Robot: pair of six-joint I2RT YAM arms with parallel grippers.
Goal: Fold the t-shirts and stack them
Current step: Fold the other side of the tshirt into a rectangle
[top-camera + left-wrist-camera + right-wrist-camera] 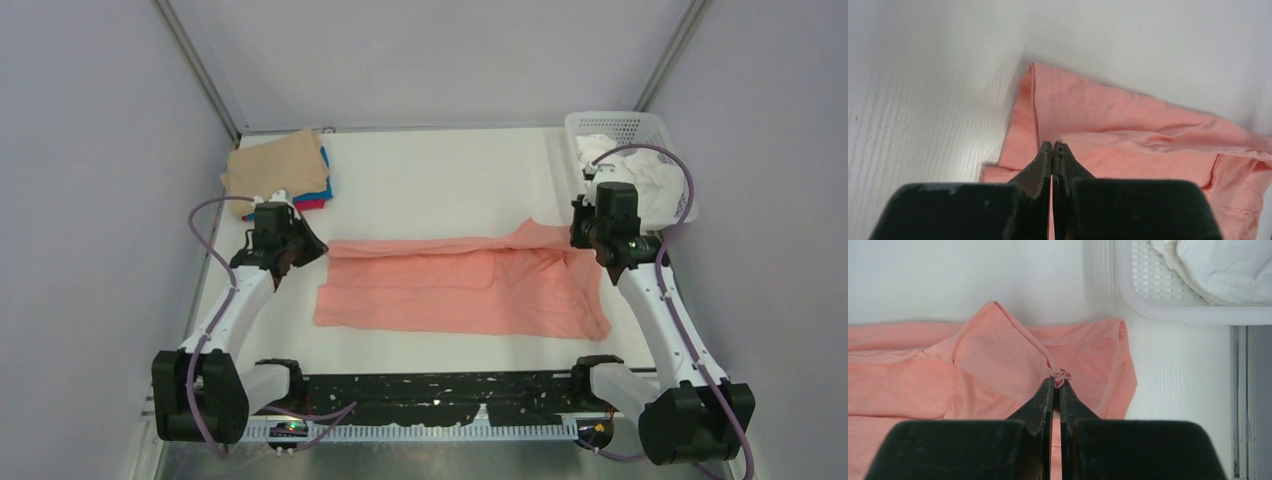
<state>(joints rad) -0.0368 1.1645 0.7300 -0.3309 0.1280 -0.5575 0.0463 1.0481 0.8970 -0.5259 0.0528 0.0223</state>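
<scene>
The large salmon-pink t-shirt (450, 290) lies spread across the middle of the table, its far edge partly folded toward me. My left gripper (312, 250) is shut on the shirt's far left edge; in the left wrist view the closed tips (1053, 145) meet the fold of the pink cloth (1128, 115). My right gripper (580, 235) is shut on the far right edge, with a small bunch of pink cloth (988, 355) pinched at its tips (1058, 382). A stack at the back left has the tan shirt (275, 165) on top of the blue one (325, 185) and the magenta one (310, 204).
A white lattice basket (620, 128) stands at the back right with white cloth (650, 180) in it; it also shows in the right wrist view (1168, 312), close beyond the shirt's right edge. Grey walls close in on both sides.
</scene>
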